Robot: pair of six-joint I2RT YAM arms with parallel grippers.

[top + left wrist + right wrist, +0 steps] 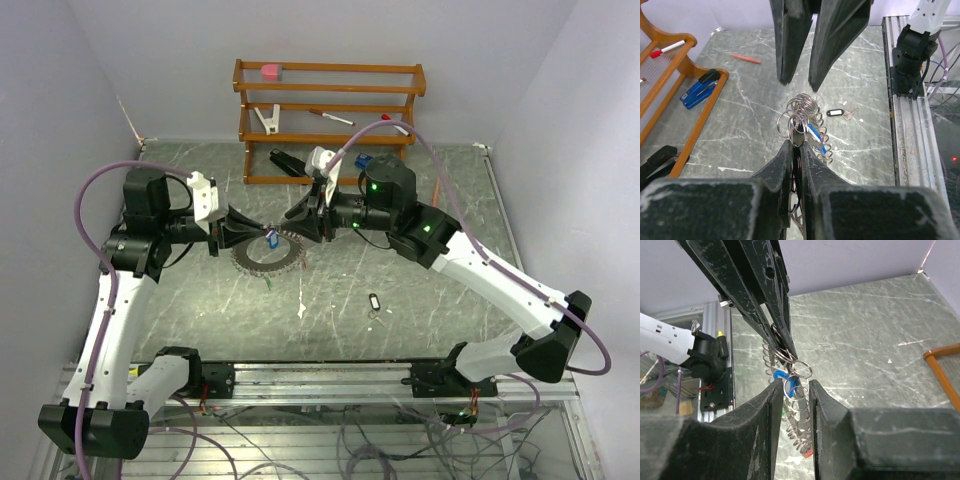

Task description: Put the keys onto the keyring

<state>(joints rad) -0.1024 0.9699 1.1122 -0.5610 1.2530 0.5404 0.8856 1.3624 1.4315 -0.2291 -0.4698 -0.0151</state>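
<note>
A wooden rack (330, 110) stands at the back of the table (420, 270), with a blue stapler (699, 89) at its foot and a red pen (746, 59) lying loose. Neither sits between the hands, and a black-tagged key (836, 113) lies apart on the right arm's side. The left hand (796, 145) is pinched almost closed on the rim of the keyring (805, 112), a blue-tagged key (816, 140) against it. The right hand (800, 84) meets it tip to tip, fingers narrowly parted and unclamped. Only the right wrist view shows coils and blue tag inside that gap.
</note>
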